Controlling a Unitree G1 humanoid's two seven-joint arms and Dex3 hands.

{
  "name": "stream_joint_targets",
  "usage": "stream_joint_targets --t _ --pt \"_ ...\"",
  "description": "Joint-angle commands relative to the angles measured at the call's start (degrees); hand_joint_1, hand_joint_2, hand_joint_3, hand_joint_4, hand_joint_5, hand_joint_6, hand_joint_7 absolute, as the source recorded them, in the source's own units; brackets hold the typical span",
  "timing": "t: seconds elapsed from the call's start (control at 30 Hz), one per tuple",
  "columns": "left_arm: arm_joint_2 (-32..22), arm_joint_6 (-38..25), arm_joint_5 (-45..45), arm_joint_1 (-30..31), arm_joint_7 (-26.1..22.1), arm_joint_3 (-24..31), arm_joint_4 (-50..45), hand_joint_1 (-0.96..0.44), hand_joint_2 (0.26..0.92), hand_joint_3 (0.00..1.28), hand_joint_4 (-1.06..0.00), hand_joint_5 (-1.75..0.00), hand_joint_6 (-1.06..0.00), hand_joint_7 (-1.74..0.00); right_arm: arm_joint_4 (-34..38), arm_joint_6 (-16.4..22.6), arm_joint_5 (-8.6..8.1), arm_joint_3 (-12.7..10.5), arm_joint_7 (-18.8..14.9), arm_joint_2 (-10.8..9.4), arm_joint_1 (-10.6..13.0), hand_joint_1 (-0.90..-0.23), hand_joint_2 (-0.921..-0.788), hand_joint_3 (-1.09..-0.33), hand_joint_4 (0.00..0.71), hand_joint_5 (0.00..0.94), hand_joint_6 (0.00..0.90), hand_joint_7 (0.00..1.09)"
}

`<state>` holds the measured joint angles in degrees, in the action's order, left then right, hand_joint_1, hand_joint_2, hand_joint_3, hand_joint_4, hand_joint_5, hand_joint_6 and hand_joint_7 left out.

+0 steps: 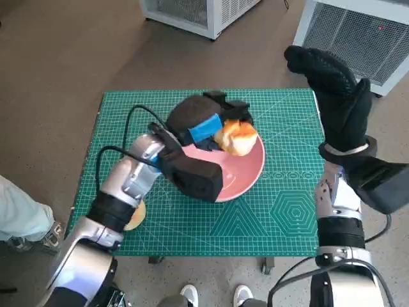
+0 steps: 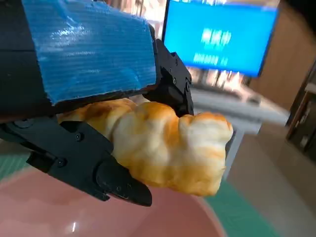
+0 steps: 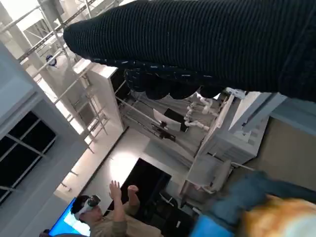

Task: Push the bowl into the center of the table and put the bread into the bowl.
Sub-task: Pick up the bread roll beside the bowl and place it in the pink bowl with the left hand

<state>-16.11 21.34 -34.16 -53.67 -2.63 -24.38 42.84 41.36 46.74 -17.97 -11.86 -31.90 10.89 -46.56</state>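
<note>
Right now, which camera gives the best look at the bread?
The left wrist view: the bread fills the frame, gripped by the left hand above the pink bowl. The head view shows it small over the bowl; the right wrist view catches only a blurred corner.

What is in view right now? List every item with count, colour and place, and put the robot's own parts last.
bowl: one, pink, near the middle of the mat, under the left hand.
bread: one, golden brown and white, held over the bowl's far side.
second bread-like piece: one, tan, near the mat's front left, mostly hidden by the left forearm.
cutting mat: one, green, covering the table.
white units: two, on the floor beyond the table.
person: one, hands raised, in the right wrist view.
shoes: a white pair, on the floor at the table's near edge.
left hand: black with blue tape, grips the bread.
right hand: black glove, raised at the mat's right edge, holds nothing.
</note>
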Motion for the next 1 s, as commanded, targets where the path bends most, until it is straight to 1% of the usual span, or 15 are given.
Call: stream_joint_targets --t 0.03,0.13,0.17,0.2,0.23,0.27,0.3,0.33,0.4,0.43,0.47,0.53,0.7,0.83,1.0 --pt "1.1 0.4 -0.4 -1.9 0.1 -0.6 3.5 0.0 0.92 0.06 -0.7 -1.13 -0.62 -1.18 -0.7 -1.1 -0.45 -0.4 0.4 0.2 1.9 -0.702 -0.921 -0.676 0.205 0.001 0.259 0.12" --pt "1.4 -0.1 0.2 -1.7 -1.0 -0.4 4.5 0.0 0.921 0.09 -0.68 -1.18 -0.58 -1.2 -1.0 -1.4 -0.44 -0.5 0.5 0.1 2.2 -0.702 -0.921 -0.674 0.206 0.001 0.264 0.12" --pt "1.5 -0.3 0.4 -1.5 -1.4 -0.4 4.5 0.0 0.921 0.15 -0.6 -1.24 -0.53 -1.27 -1.2 -1.5 -0.43 -0.5 0.6 0.1 2.3 -0.702 -0.921 -0.673 0.207 0.002 0.267 0.12" --pt "1.6 -1.1 0.9 -1.2 -2.6 -0.1 4.4 0.0 0.921 0.18 -0.55 -1.29 -0.5 -1.31 -1.3 -1.6 -0.44 -0.6 0.7 0.0 2.3 -0.702 -0.921 -0.672 0.208 0.002 0.269 0.12" --pt "1.6 -1.6 1.4 -1.0 -3.5 0.1 4.2 -0.01 0.899 0.18 -0.49 -1.12 -0.44 -1.19 -1.4 -1.7 -0.42 -0.6 0.7 0.0 2.4 -0.702 -0.921 -0.671 0.208 0.002 0.27 0.12" --pt "1.7 -2.4 2.0 -0.6 -4.8 0.4 3.9 -0.01 0.88 0.15 -0.45 -0.78 -0.42 -0.89 -1.6 -1.7 -0.35 -0.6 0.8 -0.1 2.5 -0.701 -0.921 -0.67 0.209 0.002 0.272 0.12" --pt "1.8 -2.9 2.5 -0.4 -5.7 0.7 3.6 -0.04 0.867 0.11 -0.39 -0.51 -0.41 -0.61 -1.7 -1.8 -0.29 -0.6 0.9 -0.1 2.6 -0.699 -0.921 -0.67 0.21 0.003 0.273 0.12" --pt "1.8 -3.6 3.1 -0.1 -6.9 0.9 3.1 -0.06 0.858 0.08 -0.34 -0.32 -0.39 -0.41 -1.8 -1.8 -0.21 -0.6 1.0 -0.1 2.7 -0.696 -0.921 -0.67 0.211 0.003 0.274 0.12" --pt "1.5 -4.7 3.9 0.3 -9.1 1.3 2.0 -0.09 0.848 0.04 -0.27 -0.17 -0.37 -0.22 -2.0 -1.8 -0.02 -0.6 1.3 -0.2 2.8 -0.692 -0.921 -0.67 0.213 0.004 0.275 0.12" --pt "1.3 -5.1 4.2 0.5 -10.1 1.4 1.4 -0.13 0.839 0.03 -0.22 -0.11 -0.35 -0.15 -2.1 -1.8 0.07 -0.5 1.4 -0.2 2.8 -0.688 -0.921 -0.67 0.213 0.004 0.275 0.12" --pt "1.0 -5.4 4.6 0.6 -11.1 1.5 0.6 -0.14 0.836 0.02 -0.21 -0.08 -0.34 -0.12 -2.2 -1.8 0.17 -0.5 1.6 -0.2 2.9 -0.686 -0.921 -0.67 0.214 0.004 0.276 0.12" --pt "0.3 -6.0 5.2 1.1 -12.8 1.8 -1.0 -0.22 0.829 0.01 -0.13 -0.04 -0.3 -0.05 -2.4 -1.8 0.3 -0.4 1.8 -0.3 3.0 -0.682 -0.921 -0.671 0.214 0.004 0.276 0.12" --pt "-1.8 -6.9 7.1 3.0 -16.3 3.2 -6.5 -0.32 0.828 0.0 -0.05 -0.01 -0.25 -0.01 -2.6 -1.7 0.62 -0.1 2.2 -0.6 3.2 -0.679 -0.921 -0.673 0.214 0.003 0.276 0.12" --pt "-3.9 -7.8 9.0 5.0 -19.1 5.1 -12.0 -0.38 0.831 0.0 -0.01 0.0 -0.22 0.0 -2.8 -1.7 0.74 0.2 2.4 -0.8 3.4 -0.677 -0.921 -0.674 0.213 0.002 0.276 0.12" --pt "-7.7 -10.0 12.4 8.5 -23.5 8.6 -21.6 -0.41 0.833 0.0 0.0 0.0 -0.21 0.0 -3.1 -1.7 0.74 0.5 2.6 -1.0 3.6 -0.677 -0.921 -0.674 0.213 0.002 0.276 0.12"
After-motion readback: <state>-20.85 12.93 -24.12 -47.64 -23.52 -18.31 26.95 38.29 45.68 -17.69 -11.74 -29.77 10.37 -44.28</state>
